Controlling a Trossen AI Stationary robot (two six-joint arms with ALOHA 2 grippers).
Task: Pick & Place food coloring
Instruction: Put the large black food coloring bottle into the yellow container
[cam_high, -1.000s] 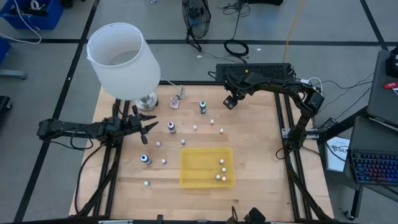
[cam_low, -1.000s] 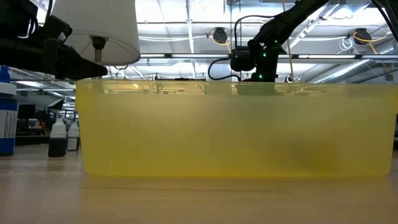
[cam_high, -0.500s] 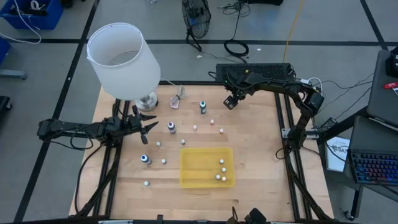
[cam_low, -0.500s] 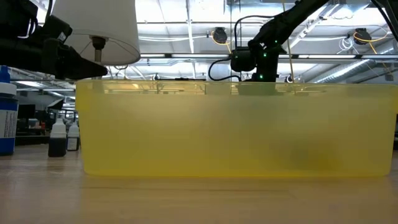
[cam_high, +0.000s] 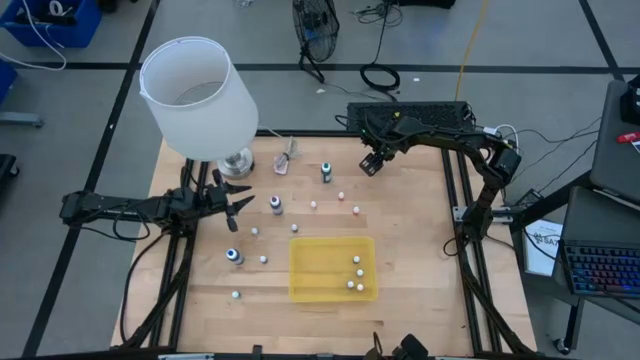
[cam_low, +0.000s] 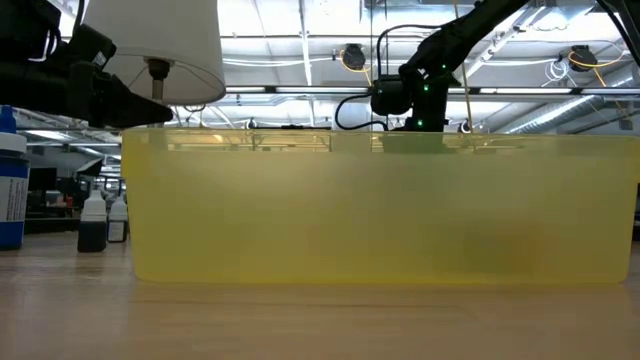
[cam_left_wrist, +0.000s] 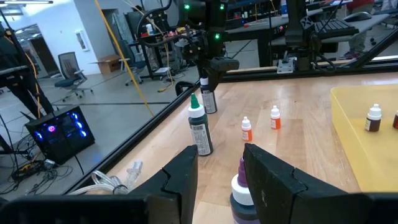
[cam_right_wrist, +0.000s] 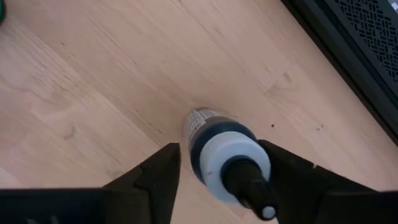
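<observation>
Your right tool (cam_right_wrist: 217, 186) is closing its fingers around a dark bottle (cam_right_wrist: 221, 146) on the worktop (cam_right_wrist: 93, 81); your left tool (cam_left_wrist: 217, 180) is open behind a purple bottle (cam_left_wrist: 241, 193).

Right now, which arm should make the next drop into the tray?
Right. The right gripper is closing its fingers around a dark bottle on the table. The left gripper is open, with the purple bottle just ahead. The tray lies between the arms.
</observation>
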